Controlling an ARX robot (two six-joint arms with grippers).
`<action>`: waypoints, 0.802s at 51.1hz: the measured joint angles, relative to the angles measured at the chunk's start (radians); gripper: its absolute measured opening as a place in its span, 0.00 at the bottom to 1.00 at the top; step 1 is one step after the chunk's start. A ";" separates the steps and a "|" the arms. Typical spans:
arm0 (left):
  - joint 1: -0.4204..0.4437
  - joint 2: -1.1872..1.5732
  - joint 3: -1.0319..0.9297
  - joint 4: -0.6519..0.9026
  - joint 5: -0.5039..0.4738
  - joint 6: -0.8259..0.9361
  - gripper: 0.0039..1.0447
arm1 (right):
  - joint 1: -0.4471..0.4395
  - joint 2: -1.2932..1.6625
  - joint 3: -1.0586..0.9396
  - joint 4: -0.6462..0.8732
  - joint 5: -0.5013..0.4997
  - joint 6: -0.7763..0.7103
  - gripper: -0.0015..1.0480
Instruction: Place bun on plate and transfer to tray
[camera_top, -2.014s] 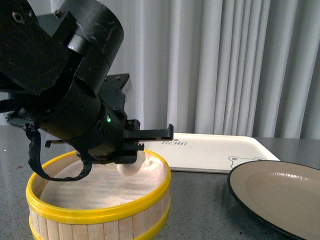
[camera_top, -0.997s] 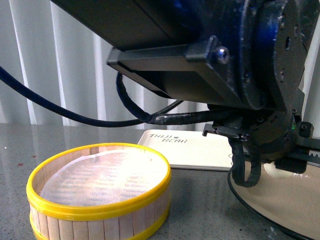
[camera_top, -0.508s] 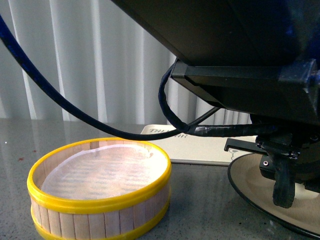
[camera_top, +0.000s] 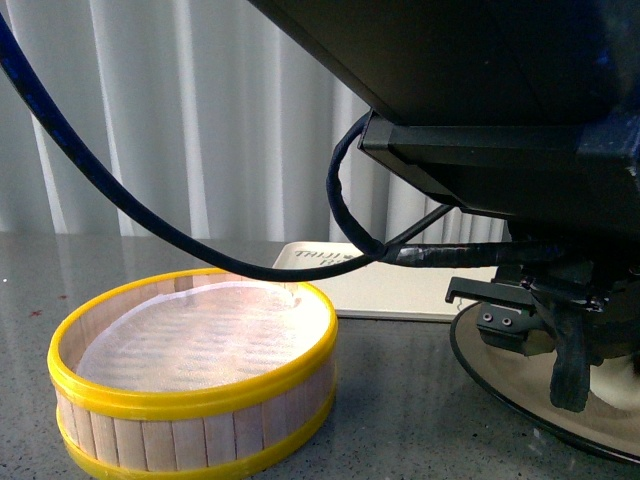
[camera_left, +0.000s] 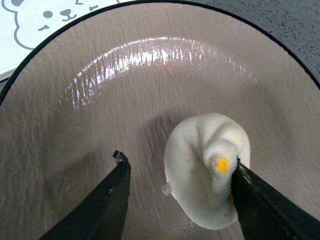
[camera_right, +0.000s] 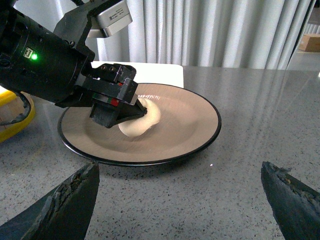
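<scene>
Bun (camera_left: 205, 172) has moved onto plate (camera_left: 125, 90), between parted jaws of left gripper (camera_left: 180, 162).

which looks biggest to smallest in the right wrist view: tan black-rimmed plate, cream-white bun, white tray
1. tan black-rimmed round plate
2. cream-white pleated bun
Unranked: white rectangular tray, which is mostly hidden and farther from the camera.
</scene>
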 joint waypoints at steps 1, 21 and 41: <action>0.000 0.000 0.000 -0.002 0.000 -0.002 0.61 | 0.000 0.000 0.000 0.000 0.000 0.000 0.92; -0.002 -0.002 0.011 -0.016 0.000 -0.038 0.94 | 0.000 0.000 0.000 0.000 0.000 0.000 0.92; 0.120 -0.080 0.023 0.027 -0.047 -0.108 0.94 | 0.000 0.000 0.000 0.000 0.000 0.000 0.92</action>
